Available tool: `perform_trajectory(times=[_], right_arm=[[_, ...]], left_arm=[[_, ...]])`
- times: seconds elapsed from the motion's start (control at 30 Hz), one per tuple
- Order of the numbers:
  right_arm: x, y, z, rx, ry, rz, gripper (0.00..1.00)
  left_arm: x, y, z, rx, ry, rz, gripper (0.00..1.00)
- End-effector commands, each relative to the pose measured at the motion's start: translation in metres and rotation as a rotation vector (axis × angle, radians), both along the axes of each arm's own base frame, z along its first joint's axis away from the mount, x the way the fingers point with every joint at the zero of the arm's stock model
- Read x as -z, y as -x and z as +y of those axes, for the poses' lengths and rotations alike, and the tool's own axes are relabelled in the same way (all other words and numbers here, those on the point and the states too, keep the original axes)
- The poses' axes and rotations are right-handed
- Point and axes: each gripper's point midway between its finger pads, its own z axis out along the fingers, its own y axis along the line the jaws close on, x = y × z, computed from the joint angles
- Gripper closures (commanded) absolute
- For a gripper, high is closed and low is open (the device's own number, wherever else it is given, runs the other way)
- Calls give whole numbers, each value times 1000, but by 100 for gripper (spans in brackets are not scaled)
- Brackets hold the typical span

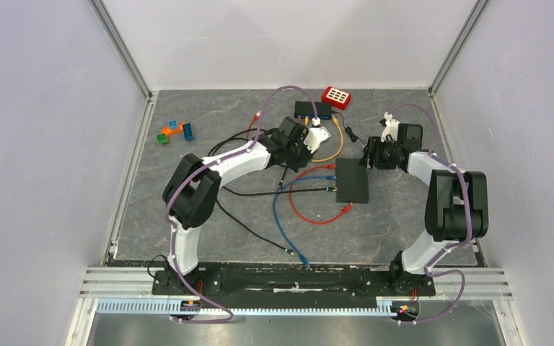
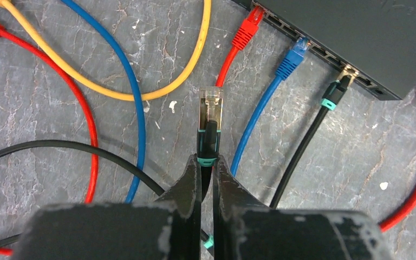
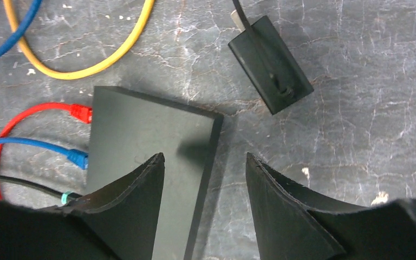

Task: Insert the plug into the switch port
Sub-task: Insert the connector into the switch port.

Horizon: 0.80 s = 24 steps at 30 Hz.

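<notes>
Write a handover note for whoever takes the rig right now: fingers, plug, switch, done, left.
Left gripper: fingers shut on the plug, gripped at its teal-ringed boot.
Right gripper: open, holding nothing, over one edge of the switch.
Plug: short of the switch's port side, not touching it.
Switch: red cable, blue cable and black cable are plugged in.
Done: plug picked up.
Left: line it up with a free port and push it in.

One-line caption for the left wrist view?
Left claw pinches a plug above the table, short of the switch where three cables sit plugged in.
</notes>
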Motion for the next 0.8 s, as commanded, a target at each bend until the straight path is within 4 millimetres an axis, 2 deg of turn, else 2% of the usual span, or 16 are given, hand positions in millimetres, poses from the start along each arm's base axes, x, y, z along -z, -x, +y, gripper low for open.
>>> perform_trajectory(times=[0.0, 0.2, 0.3, 0.43, 0.6, 0.7, 0.77], right_arm=[[2, -15, -2, -62, 26, -4, 42], [5, -27, 9, -140, -22, -25, 46], [5, -34, 13, -179, -31, -42, 47], [3, -40, 15, -194, -35, -52, 50], [-1, -44, 13, -169, -21, -47, 52], [-16, -53, 1, -83, 17, -62, 53], [-31, -61, -3, -39, 26, -90, 53]], left_arm=[[2, -9, -6, 33, -62, 36, 98], [9, -16, -3, 69, -119, 17, 98], [5, -38, 8, -26, -109, 34, 98], [-11, -71, 22, -210, 7, 150, 98], [-26, -90, 30, -316, 84, 121, 98], [-32, -96, 29, -357, 114, 115, 98], [-37, -97, 21, -368, 165, 131, 98]])
